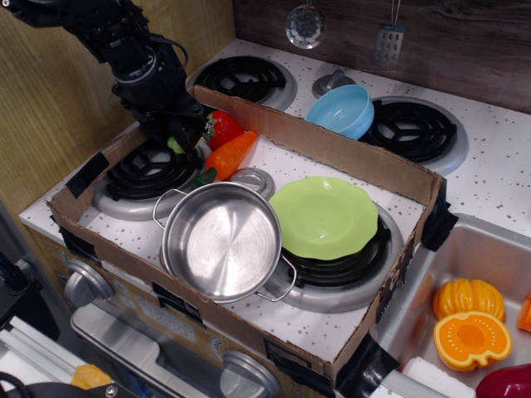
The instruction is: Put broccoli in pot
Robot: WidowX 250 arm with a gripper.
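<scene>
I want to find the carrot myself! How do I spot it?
Look inside the cardboard tray on the stove, at its back left corner. The carrot lies just behind the shiny pot, long and orange with a green tip, beside the round red strawberry.

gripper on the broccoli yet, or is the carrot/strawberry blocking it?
Probably yes. The gripper is down right over the broccoli, hiding most of it. The strawberry and carrot lie just to the side, not between them. Whether the jaws are shut is not visible.

My black pincer point(181, 139) hangs low over the far-left burner, hiding most of the pale-green toy broccoli point(175, 146); the shiny round steel pot point(221, 240) sits nearer, empty.
</scene>
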